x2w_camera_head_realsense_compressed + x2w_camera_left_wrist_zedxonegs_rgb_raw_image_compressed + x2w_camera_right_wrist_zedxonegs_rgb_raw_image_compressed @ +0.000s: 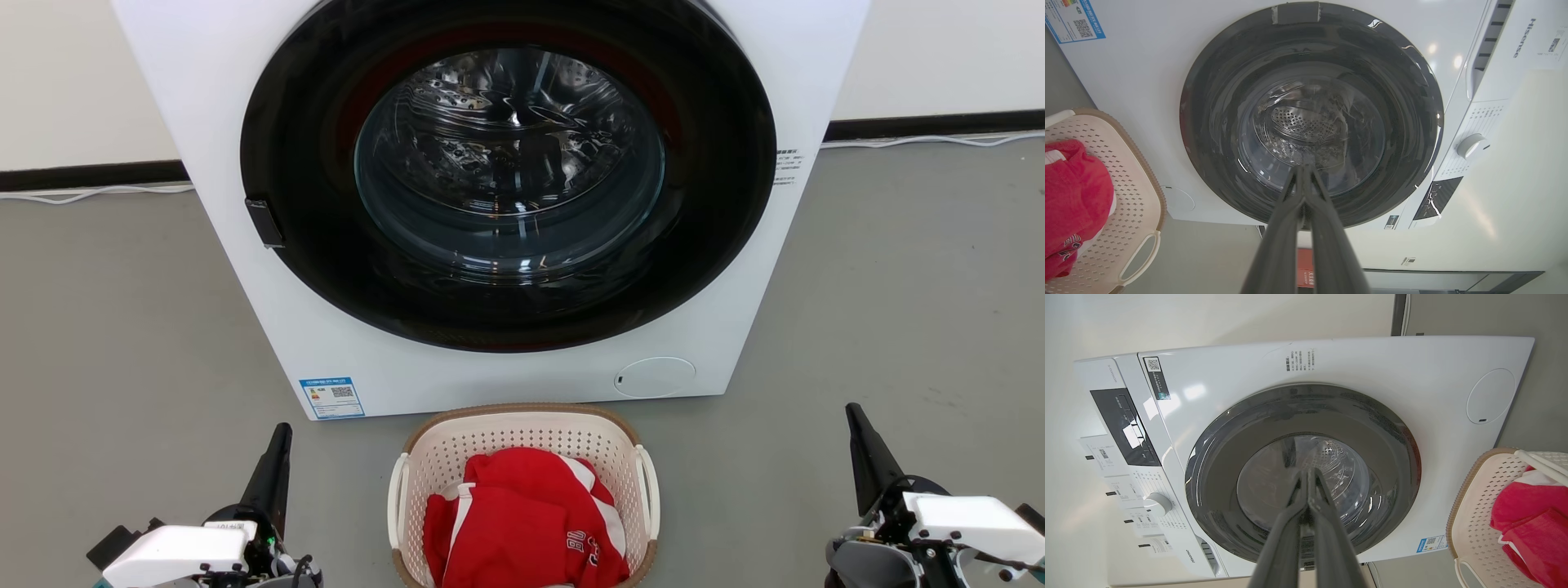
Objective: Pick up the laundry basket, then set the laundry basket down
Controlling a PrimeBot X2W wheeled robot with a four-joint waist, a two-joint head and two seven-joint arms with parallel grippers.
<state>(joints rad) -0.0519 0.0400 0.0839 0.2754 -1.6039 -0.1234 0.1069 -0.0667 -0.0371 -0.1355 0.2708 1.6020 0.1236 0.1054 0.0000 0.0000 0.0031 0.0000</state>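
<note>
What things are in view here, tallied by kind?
washing machine: 1
laundry basket: 1
red clothes bundle: 1
grippers: 2, left gripper and right gripper
Total: 5

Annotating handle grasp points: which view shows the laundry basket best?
Head view: the laundry basket sits centred, both loop handles and most of the rim visible. Both wrist views crop it at the frame edge.

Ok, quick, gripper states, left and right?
Left gripper: closed, holding nothing.
Right gripper: closed, holding nothing.
</note>
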